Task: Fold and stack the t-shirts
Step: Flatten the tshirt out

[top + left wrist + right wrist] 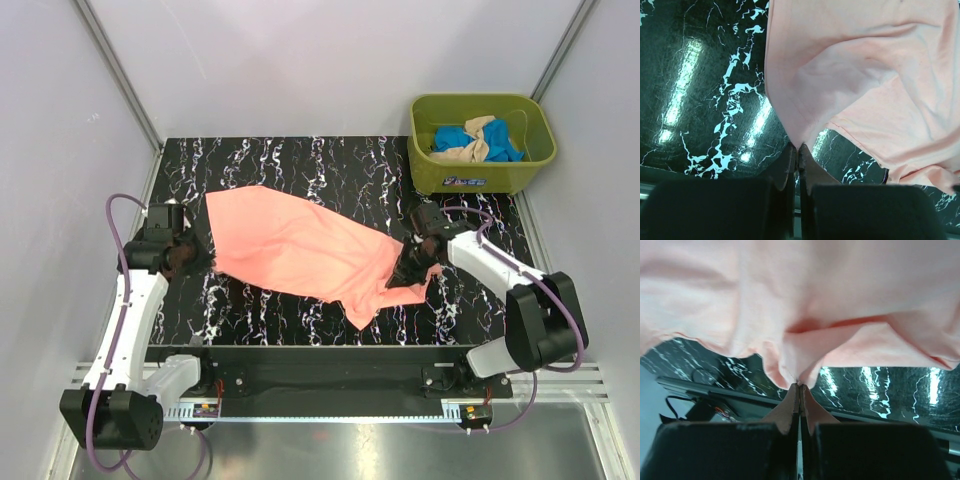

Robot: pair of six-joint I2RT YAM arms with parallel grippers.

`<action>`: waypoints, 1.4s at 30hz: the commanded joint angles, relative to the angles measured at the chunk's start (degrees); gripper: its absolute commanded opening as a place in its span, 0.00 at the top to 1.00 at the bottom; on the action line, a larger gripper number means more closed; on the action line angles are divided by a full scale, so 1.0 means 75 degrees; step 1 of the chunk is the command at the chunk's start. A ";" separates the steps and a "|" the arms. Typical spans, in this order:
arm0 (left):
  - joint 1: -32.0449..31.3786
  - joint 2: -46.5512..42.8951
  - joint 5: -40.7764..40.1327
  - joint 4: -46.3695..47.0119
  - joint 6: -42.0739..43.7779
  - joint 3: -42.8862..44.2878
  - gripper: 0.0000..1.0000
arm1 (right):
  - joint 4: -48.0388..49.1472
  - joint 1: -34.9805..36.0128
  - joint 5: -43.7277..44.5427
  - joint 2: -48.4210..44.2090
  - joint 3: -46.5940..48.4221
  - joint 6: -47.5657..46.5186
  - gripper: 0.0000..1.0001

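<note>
Top view: I look down from above and behind both arm bases, facing the far wall, distant enough to take in the whole black white-veined marble-pattern table (300, 160), near edge to far edge. Left wrist view: set close behind the left gripper (798, 150), looking along its fingers onto the table's left side. Right wrist view: equally close behind the right gripper (800, 387), one table edge in shot. All three views share the salmon-pink cloth t-shirt (290, 245).
</note>
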 commanded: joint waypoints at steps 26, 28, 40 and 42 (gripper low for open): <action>0.0019 0.0039 0.0310 0.0361 0.0139 -0.0159 1.00 | 0.2577 0.0261 -0.0205 0.0022 -0.1464 0.0296 0.60; 0.0019 0.0038 0.0310 0.0350 0.0128 -0.0147 1.00 | 0.2718 0.0273 -0.0077 -0.0130 -0.1605 0.0437 0.60; 0.0019 0.0015 0.0404 0.0373 0.0058 -0.0229 1.00 | 0.3339 0.0214 -0.0064 -0.0624 -0.1898 0.0825 0.51; 0.0019 0.0015 0.0427 0.0362 0.0069 -0.0229 1.00 | 0.3444 0.0226 -0.0146 -0.0436 -0.1921 0.0894 0.51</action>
